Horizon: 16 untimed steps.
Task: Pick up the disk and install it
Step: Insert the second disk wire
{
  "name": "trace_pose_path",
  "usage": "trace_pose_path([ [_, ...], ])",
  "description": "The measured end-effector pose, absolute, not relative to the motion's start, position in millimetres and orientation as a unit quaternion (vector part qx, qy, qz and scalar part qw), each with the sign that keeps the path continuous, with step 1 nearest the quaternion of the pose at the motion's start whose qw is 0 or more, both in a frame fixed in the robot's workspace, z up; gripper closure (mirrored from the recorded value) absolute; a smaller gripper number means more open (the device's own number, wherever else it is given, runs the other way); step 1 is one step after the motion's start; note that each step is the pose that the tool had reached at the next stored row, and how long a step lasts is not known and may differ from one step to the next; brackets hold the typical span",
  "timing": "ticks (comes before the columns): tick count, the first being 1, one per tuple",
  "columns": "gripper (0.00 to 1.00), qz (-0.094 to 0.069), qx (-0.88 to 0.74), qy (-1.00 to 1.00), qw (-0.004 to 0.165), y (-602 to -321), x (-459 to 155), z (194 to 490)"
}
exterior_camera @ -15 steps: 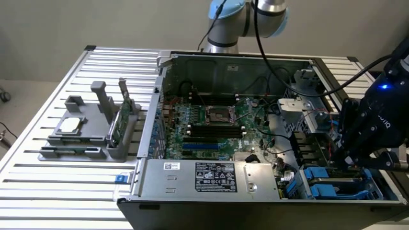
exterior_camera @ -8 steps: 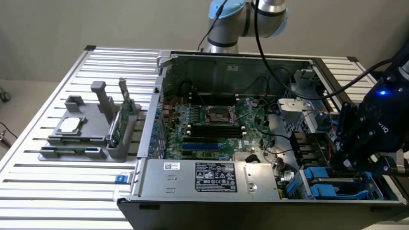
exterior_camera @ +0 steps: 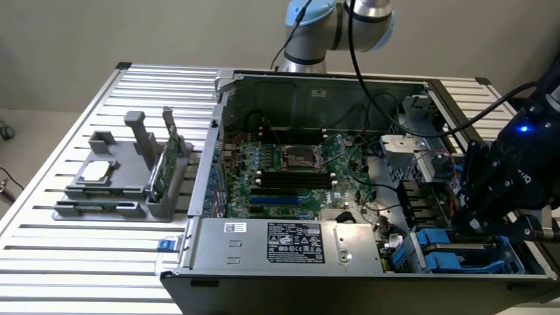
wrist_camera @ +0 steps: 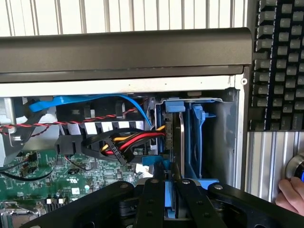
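Observation:
The disk [wrist_camera: 181,137] stands edge-on in the drive bay at the case's corner, a thin grey slab with its blue carrier [wrist_camera: 174,106] along one end. My gripper [wrist_camera: 171,186] is at the disk's near edge, with its black fingers [wrist_camera: 153,202] shut on the blue carrier rim. In the exterior view my gripper [exterior_camera: 484,226] hangs low over the blue drive bay [exterior_camera: 450,257], at the front corner of the open computer case [exterior_camera: 350,269] on the exterior view's right. The disk's label face is hidden.
A second blue carrier [wrist_camera: 197,135] stands right beside the disk. Red, yellow and black cables [wrist_camera: 128,142] crowd the bay's other side. Motherboard [exterior_camera: 289,170] and power supply [exterior_camera: 293,241] fill the case. A grey fixture [exterior_camera: 114,187] sits on the slatted table. A keyboard [wrist_camera: 280,61] and a person's hand [wrist_camera: 290,197] lie outside the case.

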<state>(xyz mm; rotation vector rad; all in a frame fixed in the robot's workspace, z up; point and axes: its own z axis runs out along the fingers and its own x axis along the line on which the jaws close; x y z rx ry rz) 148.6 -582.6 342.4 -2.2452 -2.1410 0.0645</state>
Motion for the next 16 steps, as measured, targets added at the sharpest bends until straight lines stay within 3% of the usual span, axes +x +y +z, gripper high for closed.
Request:
trace_pose_path([
  [16,0.84,0.021,-0.712,-0.702,0.019,-584.8,149.6,337.6],
])
